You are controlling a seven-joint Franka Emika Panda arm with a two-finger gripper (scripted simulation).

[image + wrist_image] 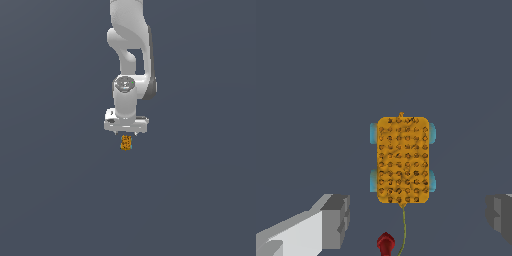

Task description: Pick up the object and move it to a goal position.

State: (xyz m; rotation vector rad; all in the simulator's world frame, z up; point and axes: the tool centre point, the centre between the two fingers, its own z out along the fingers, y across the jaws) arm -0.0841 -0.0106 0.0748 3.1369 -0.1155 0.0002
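In the wrist view, going left to right: one grey-tipped white finger (pixel 331 220) fills the lower left corner, the small orange-yellow boxy block with dark speckles and pale blue wheel-like nubs on its sides (pixel 403 160) lies centre frame, and the other grey finger (pixel 501 212) is at the lower right edge. The white two-finger gripper (pixel 126 134) is spread wide and holds nothing, with bare grey floor on both sides of the block. A thin yellow string and a small dark red piece (pixel 386 243) trail from the block's near end at bottom centre.

In the exterior view the block (pixel 126 143) sits at frame centre, just below the gripper.

The step in hand looks like the descent to grasp. Judging by the wrist view, the block sits slightly left of midway between the fingers, so a small sideways correction before lowering straight down would help. Closing across the narrow width seems best, pads meeting the flat sides rather than the nubs.
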